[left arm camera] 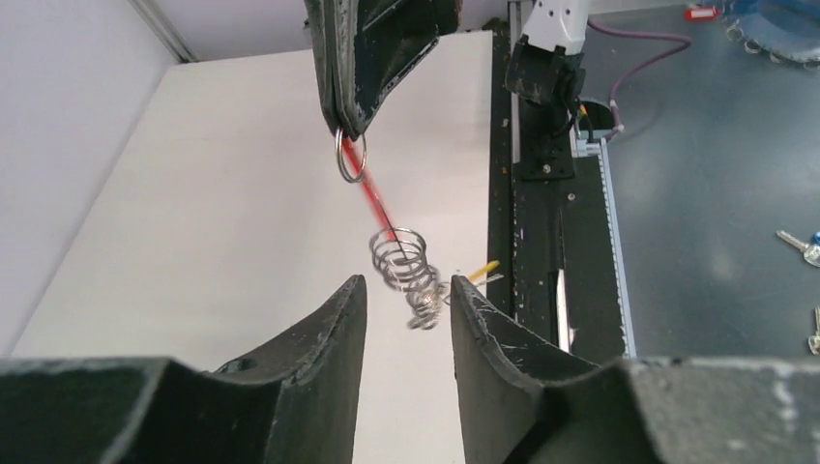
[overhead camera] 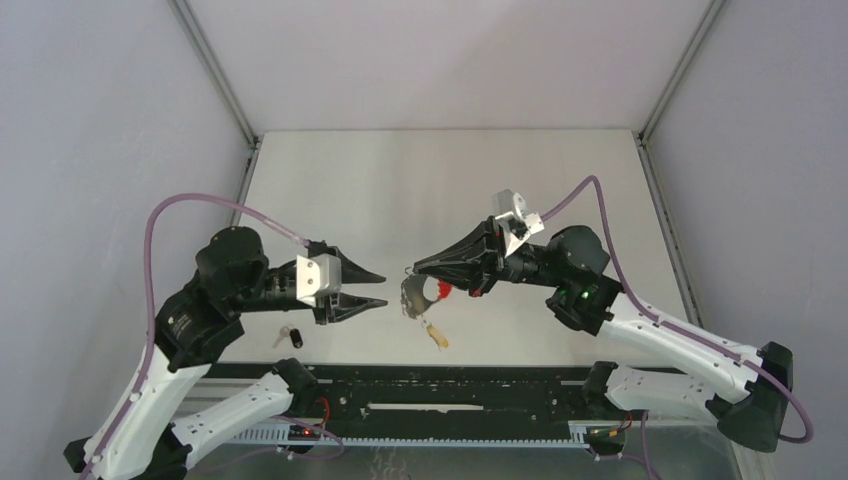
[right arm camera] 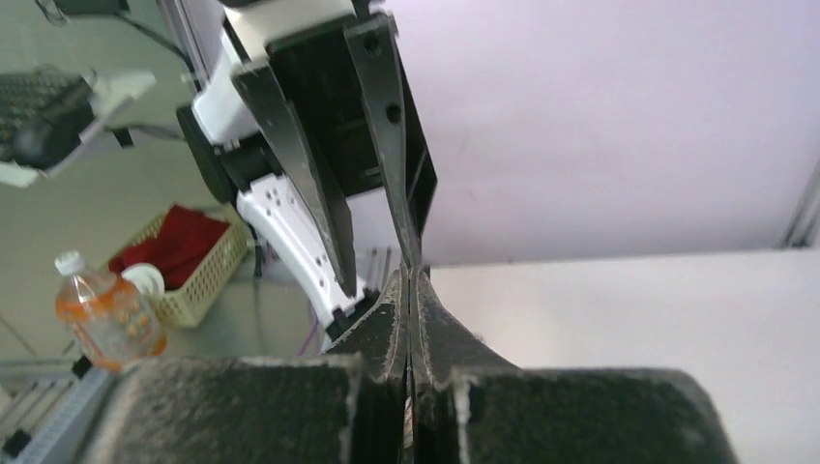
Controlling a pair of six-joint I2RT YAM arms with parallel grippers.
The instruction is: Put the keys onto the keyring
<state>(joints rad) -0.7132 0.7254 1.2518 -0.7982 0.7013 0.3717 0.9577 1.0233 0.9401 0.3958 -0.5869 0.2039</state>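
Observation:
The keyring hangs from my right gripper (overhead camera: 408, 270), which is shut on one silver ring (left arm camera: 350, 159). Below that ring come the red band (left arm camera: 372, 198) and the bunch of wire rings (left arm camera: 406, 266). My left gripper (left arm camera: 406, 285) is open, level with the bunch, its fingertips just short of it. The yellow-tagged key (overhead camera: 437, 337) sits just below the rings; I cannot tell whether it is attached. The black-tagged key (overhead camera: 294, 336) lies on the table under my left arm. In the right wrist view the shut gripper (right arm camera: 411, 275) hides the keyring.
The black base rail (overhead camera: 420, 385) runs along the table's near edge. Metal frame posts (overhead camera: 245, 140) stand at the back corners. Off the table I see a bottle of orange liquid (right arm camera: 97, 314), a yellow basket (right arm camera: 189, 266) and spare keys (left arm camera: 803, 246).

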